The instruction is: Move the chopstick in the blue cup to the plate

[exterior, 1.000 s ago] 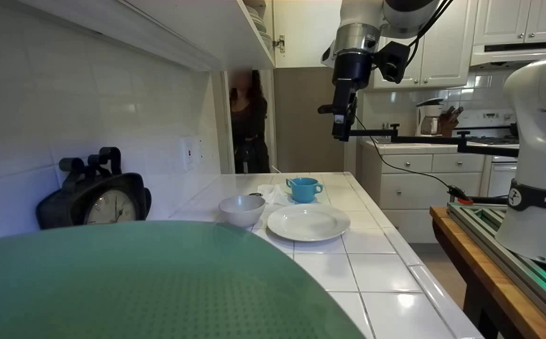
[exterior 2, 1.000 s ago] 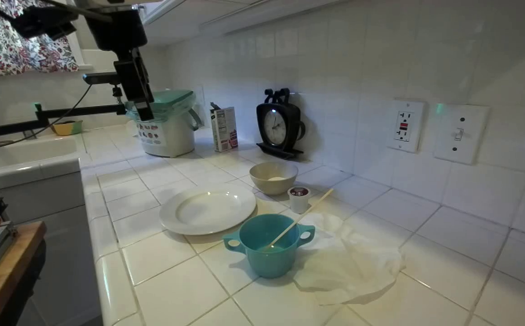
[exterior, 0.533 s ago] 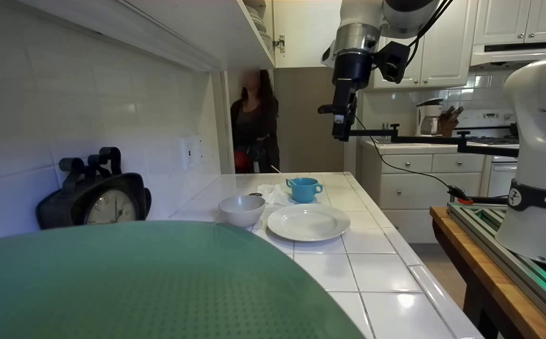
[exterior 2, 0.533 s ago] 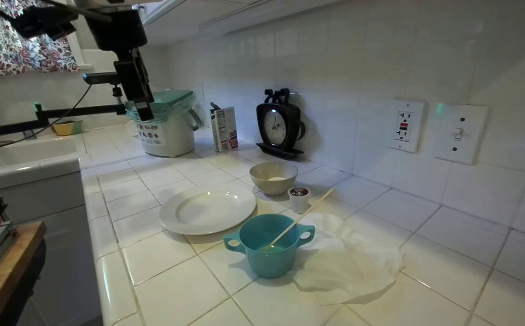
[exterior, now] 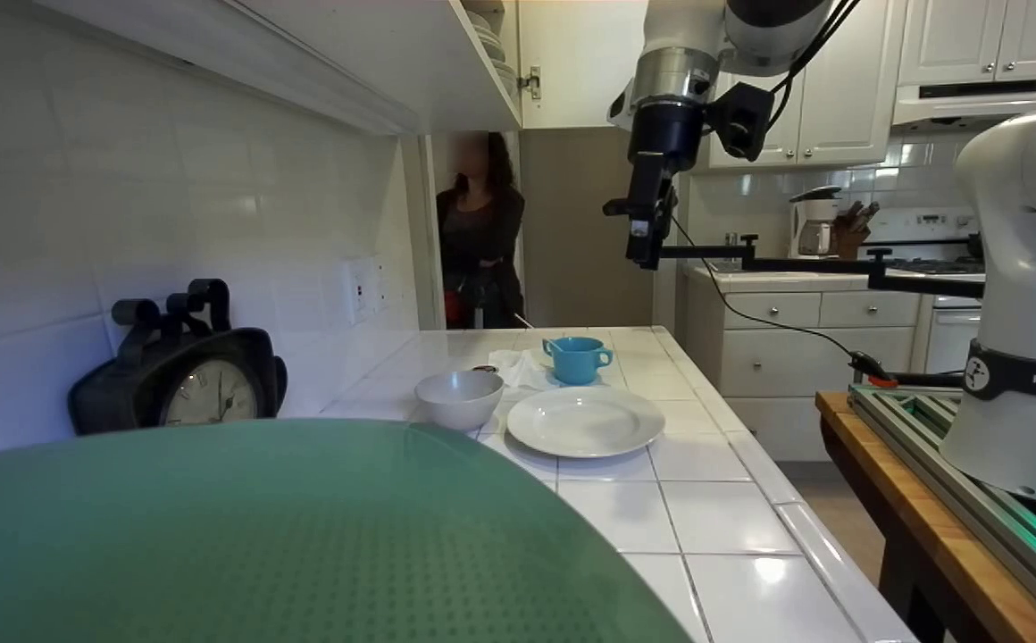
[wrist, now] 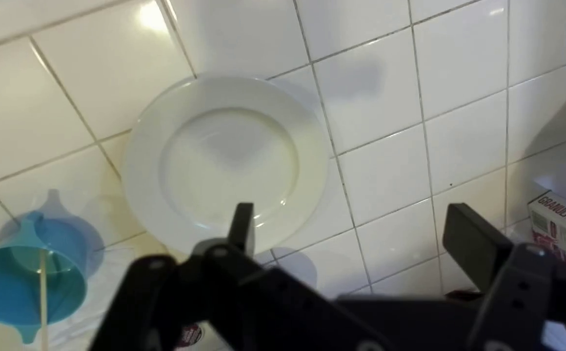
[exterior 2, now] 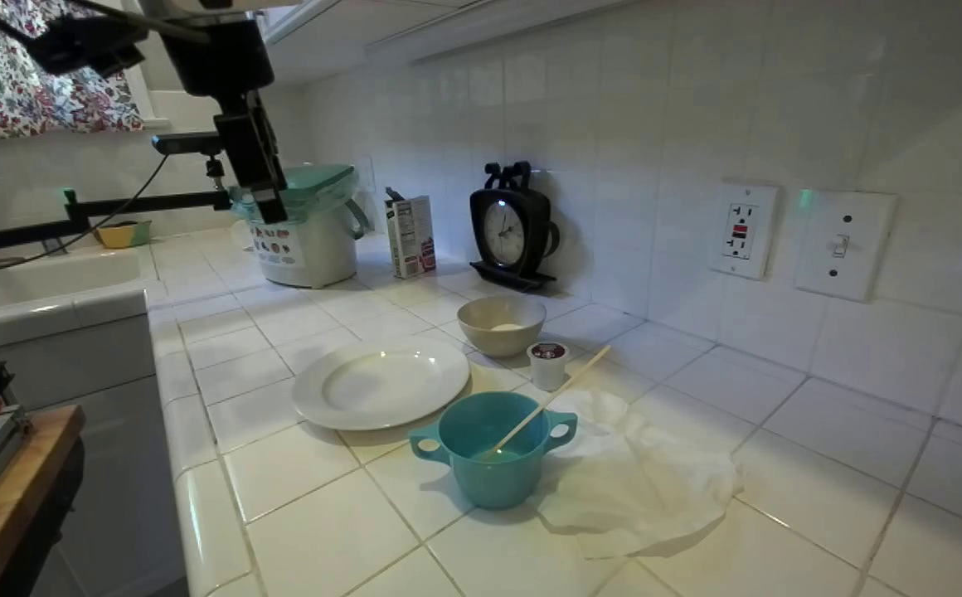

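The blue cup (exterior 2: 493, 481) stands upright on the white tiled counter; it also shows in an exterior view (exterior: 579, 366) and at the left edge of the wrist view (wrist: 2, 287). The chopstick (exterior 2: 568, 385) leans in the cup, its upper end sticking out over the rim; it also shows in the wrist view (wrist: 44, 297). The white plate (exterior 2: 381, 385) lies beside the cup, bare, and fills the middle of the wrist view (wrist: 229, 165). My gripper (wrist: 351, 212) is open and empty, its fingers well apart. It hangs high above the counter in both exterior views (exterior: 645, 254) (exterior 2: 272, 207).
A pale bowl (exterior 2: 502, 332) and a small pod (exterior 2: 547, 369) stand near the plate. A crumpled napkin (exterior 2: 647, 489) lies by the cup. A black clock (exterior 2: 510, 232), a box (exterior 2: 410, 236) and a green-lidded bin (exterior 2: 307, 249) stand farther along. A person stands in the doorway.
My gripper has shifted very slightly, at about the same height. The cup, chopstick and plate have not moved. The person in the background has shifted.
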Tool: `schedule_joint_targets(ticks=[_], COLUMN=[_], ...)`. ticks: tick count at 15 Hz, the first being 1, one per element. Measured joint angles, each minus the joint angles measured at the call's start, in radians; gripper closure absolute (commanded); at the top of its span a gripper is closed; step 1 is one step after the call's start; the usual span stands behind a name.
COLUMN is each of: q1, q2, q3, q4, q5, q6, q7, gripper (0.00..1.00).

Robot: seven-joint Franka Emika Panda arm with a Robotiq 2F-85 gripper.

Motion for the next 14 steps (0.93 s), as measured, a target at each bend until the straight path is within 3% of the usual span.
schedule_joint_targets(ticks=[6,14], q1=[-0.051,-0.118], q2=[0.155,0.409], q3=[-0.017,-0.044], q4=[0.045,0.246], q5=[-0.032,-0.091], q6=[0.142,0.216], q7=[-0.036,-0.057], gripper=[0.00,0.00])
